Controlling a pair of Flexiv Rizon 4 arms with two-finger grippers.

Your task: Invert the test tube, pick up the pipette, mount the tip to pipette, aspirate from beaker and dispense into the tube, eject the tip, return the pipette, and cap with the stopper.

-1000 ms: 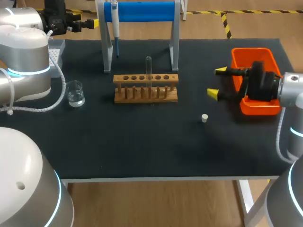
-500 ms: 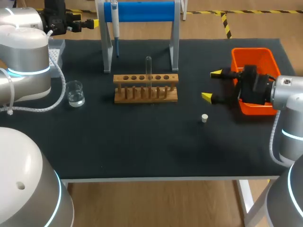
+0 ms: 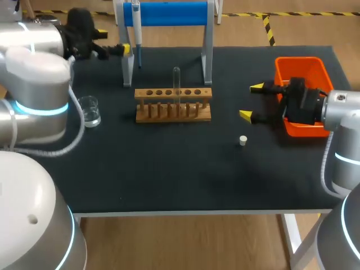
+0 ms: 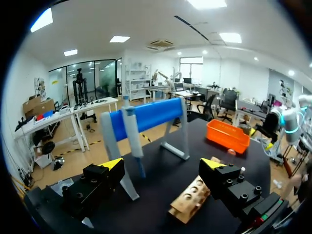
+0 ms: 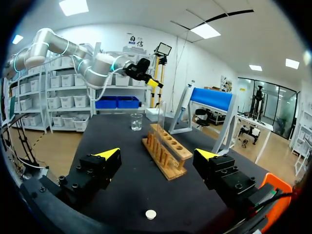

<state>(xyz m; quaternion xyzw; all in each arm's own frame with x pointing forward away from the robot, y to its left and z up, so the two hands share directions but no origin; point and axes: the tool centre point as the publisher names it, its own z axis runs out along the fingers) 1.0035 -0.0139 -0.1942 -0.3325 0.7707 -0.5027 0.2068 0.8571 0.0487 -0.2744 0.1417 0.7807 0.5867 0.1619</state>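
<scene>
A clear test tube [image 3: 176, 84] stands upright in the wooden rack [image 3: 173, 104]; the right wrist view has the test tube [image 5: 162, 117] and rack [image 5: 166, 151] ahead of my gripper. The blue-and-white pipette [image 3: 136, 28] hangs on the blue stand [image 3: 169, 12]. My left gripper [image 3: 114, 43] is open just left of it; in its own view the gripper [image 4: 161, 165] faces the pipette [image 4: 132, 131]. The beaker [image 3: 89, 111] sits left of the rack. A white stopper [image 3: 243, 140] lies below my open right gripper [image 3: 251, 101], and on the mat under that gripper [image 5: 157, 154] is the stopper [image 5: 151, 213].
An orange bin [image 3: 304, 70] sits at the right, partly behind my right wrist. The stand's legs [image 3: 207, 56] rise behind the rack. Black mat [image 3: 169, 169] covers the table, with its front edge near me.
My left arm has swung right, bringing its gripper close to the pipette stand. My right gripper shifted slightly left early on, then stayed put.
</scene>
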